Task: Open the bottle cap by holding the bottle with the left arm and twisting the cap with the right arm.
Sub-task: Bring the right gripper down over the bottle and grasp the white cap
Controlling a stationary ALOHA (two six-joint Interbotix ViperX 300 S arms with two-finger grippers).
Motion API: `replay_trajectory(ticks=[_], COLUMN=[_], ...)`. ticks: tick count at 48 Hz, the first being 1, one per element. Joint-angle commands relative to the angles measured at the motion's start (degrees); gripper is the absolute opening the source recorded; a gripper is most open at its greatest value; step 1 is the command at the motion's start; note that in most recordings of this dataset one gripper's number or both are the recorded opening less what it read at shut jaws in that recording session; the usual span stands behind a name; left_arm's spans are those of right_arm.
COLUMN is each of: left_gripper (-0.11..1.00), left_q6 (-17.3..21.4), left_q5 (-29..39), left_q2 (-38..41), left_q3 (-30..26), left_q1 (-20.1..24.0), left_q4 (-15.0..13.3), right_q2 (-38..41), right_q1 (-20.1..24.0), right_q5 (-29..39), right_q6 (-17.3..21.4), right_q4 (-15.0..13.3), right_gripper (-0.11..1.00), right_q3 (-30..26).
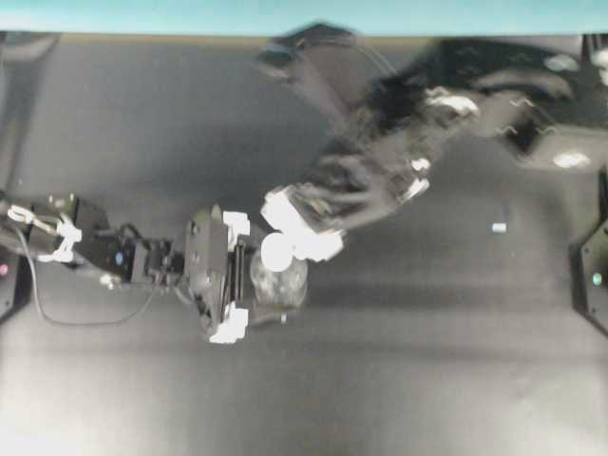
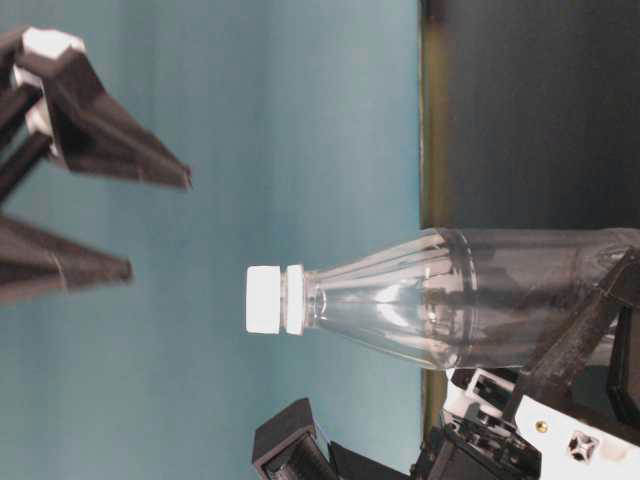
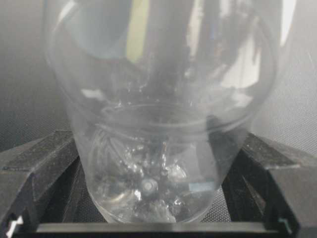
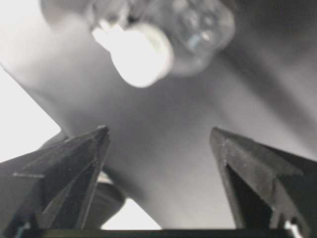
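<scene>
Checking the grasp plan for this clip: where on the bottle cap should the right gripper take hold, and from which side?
Grip the bottle cap across its round sides, coming straight down from above along the bottle's axis. The bottle stands upright in the left gripper, and the right gripper is open, clear of the cap.

The bottle (image 2: pixel 450 300) between my left hand (image 3: pixel 148 218) fingers is clear, glossy plastic, smooth and ridged near its base (glints everywhere). Its bottle cap (image 2: pixel 265 299) is matt white plastic with fine ribbing. My fingers (image 3: pixel 39 163) look like grainy, matt black plastic. The surface (image 1: pixel 427 361) is dark and matt, faintly textured.
</scene>
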Motion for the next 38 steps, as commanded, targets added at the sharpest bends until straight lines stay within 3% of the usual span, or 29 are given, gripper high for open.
replay_trajectory(ticks=[1,16,38], left_gripper=[0.88,0.88,0.88], left_q6=[-0.3,-0.3,-0.3], left_q5=[0.1,0.1,-0.1], left_q2=[-0.1,-0.1,-0.1], left_q3=[-0.4,-0.4,-0.6], left_q1=[-0.3,-0.3,-0.3], left_q4=[0.2,0.2,0.2], right_q2=[2.4,9.1,10.8], right_q1=[0.4,0.8,1.6], right_q5=[1.3,4.1,4.5], right_q6=[1.0,0.6,-0.3], right_q4=[0.2,0.2,-0.4], right_gripper=[0.79,0.79,0.78], right_q3=[-3.4,-9.8,-9.7])
